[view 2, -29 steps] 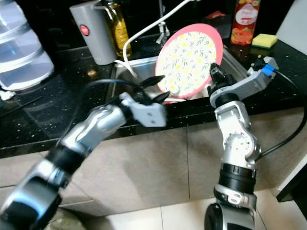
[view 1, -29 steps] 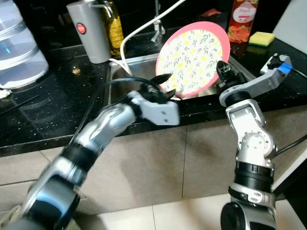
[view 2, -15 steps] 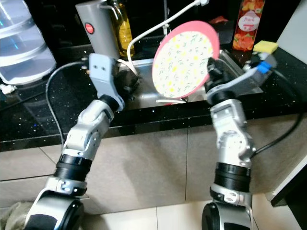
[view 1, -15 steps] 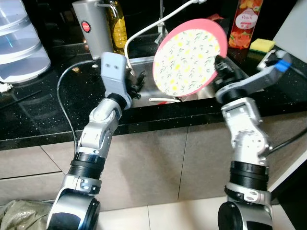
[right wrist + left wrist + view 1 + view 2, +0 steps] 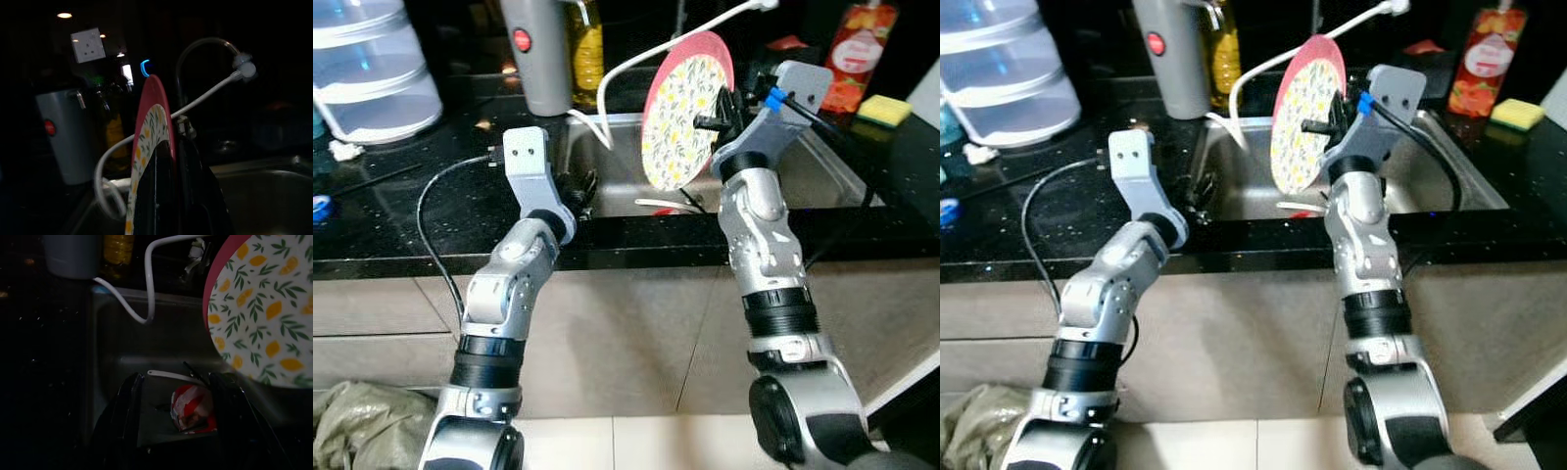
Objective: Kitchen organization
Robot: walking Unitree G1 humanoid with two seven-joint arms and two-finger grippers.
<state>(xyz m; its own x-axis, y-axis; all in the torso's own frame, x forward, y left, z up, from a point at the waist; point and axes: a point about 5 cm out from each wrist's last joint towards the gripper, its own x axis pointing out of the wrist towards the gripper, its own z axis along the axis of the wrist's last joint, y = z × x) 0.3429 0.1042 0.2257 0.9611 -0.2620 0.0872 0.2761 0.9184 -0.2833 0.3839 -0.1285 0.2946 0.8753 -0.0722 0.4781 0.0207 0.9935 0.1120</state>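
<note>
Right tool [image 5: 720, 110] pinches plate [image 5: 683, 110] by its rim, upright over sink [image 5: 822, 166]. Left tool [image 5: 584, 188], fingers spread, sits at bench [image 5: 431, 215] edge. Plate looks stiff, fragile, prob slick; rim grip needs firm hold.

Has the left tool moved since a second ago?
Yes. The left tool pulled back from the plate toward the sink's left edge, and now points roughly level.

On the black speckled tabletop [image 5: 401, 206] before me: a grey cylindrical kettle [image 5: 536, 54], clear stacked plastic containers [image 5: 372, 69], a yellow sponge [image 5: 884, 111]
</note>
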